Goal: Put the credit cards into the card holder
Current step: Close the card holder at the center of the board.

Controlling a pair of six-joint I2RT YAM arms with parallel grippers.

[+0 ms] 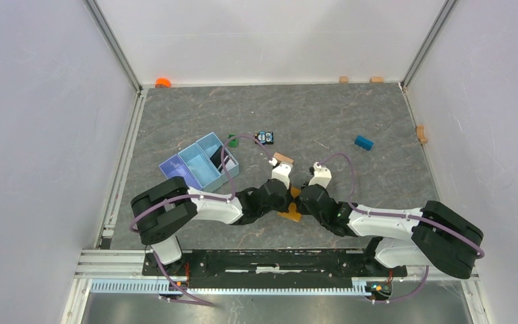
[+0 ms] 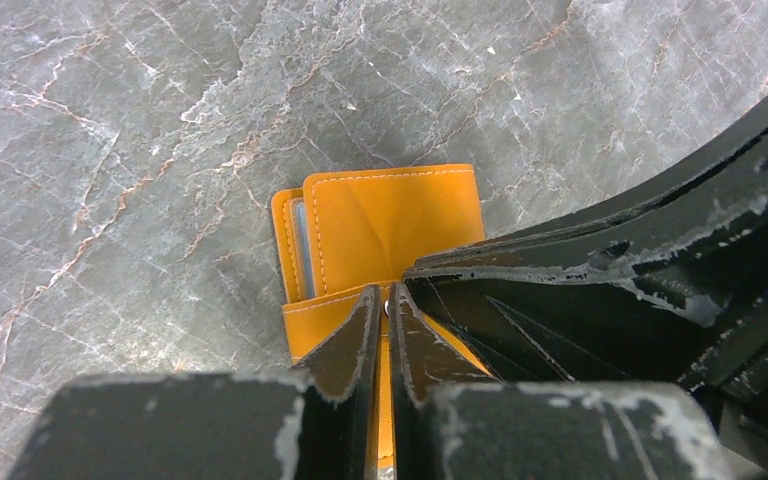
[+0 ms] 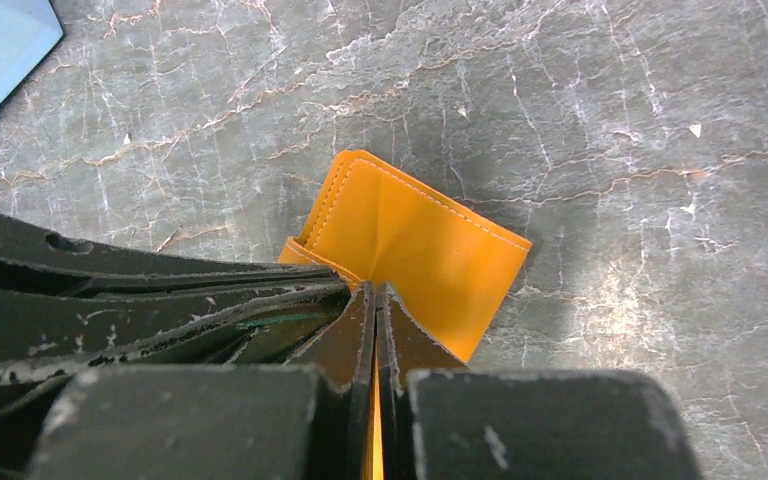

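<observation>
The orange card holder (image 2: 390, 220) lies folded on the marble table, held between both arms at the table's middle (image 1: 291, 210). A thin pale blue credit card edge (image 2: 301, 250) shows inside its left fold. My left gripper (image 2: 387, 300) is shut on the holder's near flap. My right gripper (image 3: 375, 297) is shut on the holder's (image 3: 415, 235) near edge from the other side. The right gripper's black fingers (image 2: 600, 290) fill the right of the left wrist view. A dark credit card (image 1: 214, 158) leans in the light blue tray.
The light blue divided tray (image 1: 197, 167) stands left of the arms; its corner (image 3: 0, 40) shows in the right wrist view. A small blue block (image 1: 363, 142), a green piece (image 1: 232, 141) and a small toy (image 1: 265, 138) lie farther back. Wooden blocks (image 1: 421, 133) sit by the walls.
</observation>
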